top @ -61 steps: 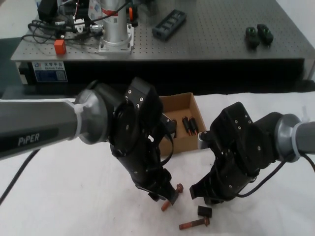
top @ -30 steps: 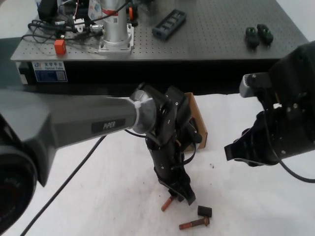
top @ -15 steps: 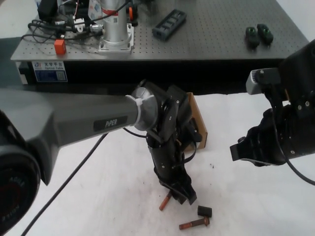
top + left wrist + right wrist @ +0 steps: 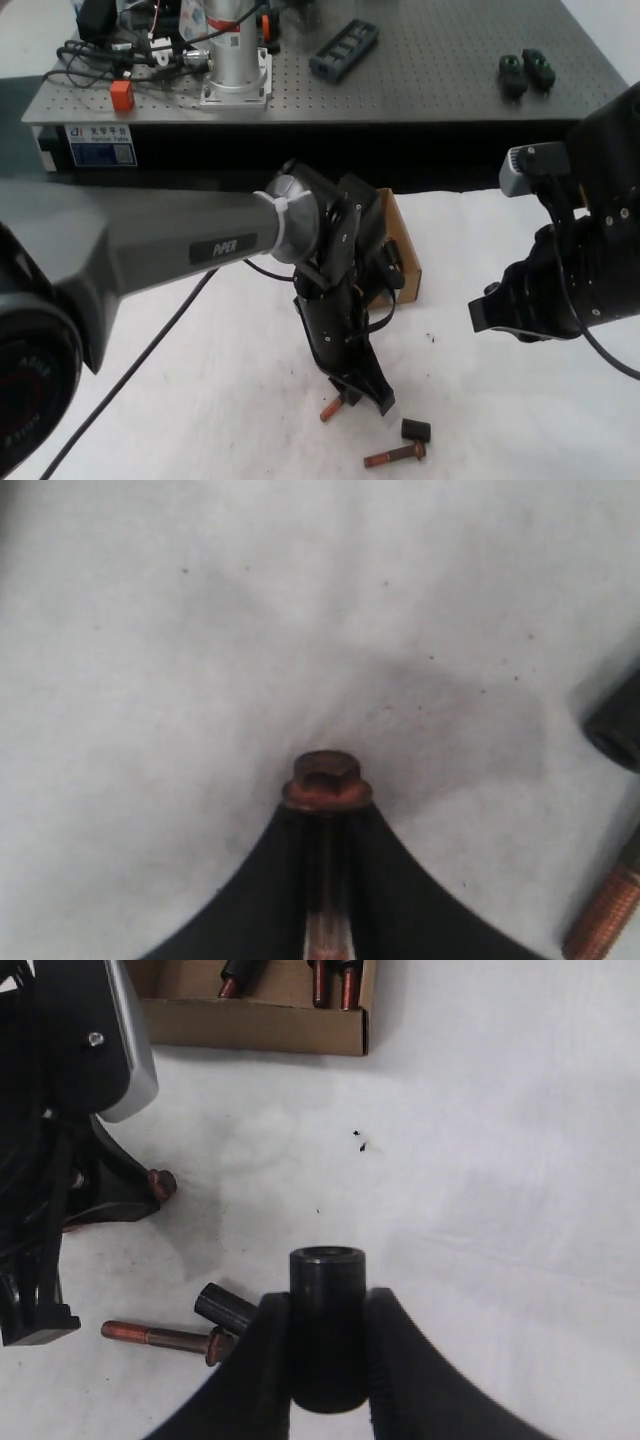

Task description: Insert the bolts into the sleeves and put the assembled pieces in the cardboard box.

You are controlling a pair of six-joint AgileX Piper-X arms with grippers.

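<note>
Held bolt [image 4: 327, 780]: copper-coloured, hex-headed, pinched by its shank between the two fingers of the left gripper [image 4: 327, 818], with the head projecting just past the fingertips. In the high view this bolt [image 4: 331, 410] sits low over the white cloth [image 4: 180, 400], below and in front of the cardboard box [image 4: 405, 258]; contact with the cloth cannot be determined. Held sleeve [image 4: 327, 1335]: black, cylindrical, clamped on both sides by the fingers of the right gripper [image 4: 327, 1305], its open end facing away from the wrist. The right arm [image 4: 575, 275] stands well apart from the left gripper, raised above the cloth. Loose bolt [image 4: 395, 455] lies flat on the cloth close to the left gripper, and the loose sleeve [image 4: 416, 430] lies just beside its head end; whether the two touch cannot be told. The right wrist view confirms that pairing, loose bolt [image 4: 160, 1337] next to loose sleeve [image 4: 225, 1308], with the left gripper [image 4: 110, 1195] and its bolt head [image 4: 160, 1182] nearby. The cardboard box [image 4: 260, 1025] holds several assembled pieces [image 4: 330, 975], black sleeves with copper shanks protruding, lying side by side. Behind the cloth stands a perforated metal table [image 4: 450, 70] carrying cables and small fixtures.
</note>
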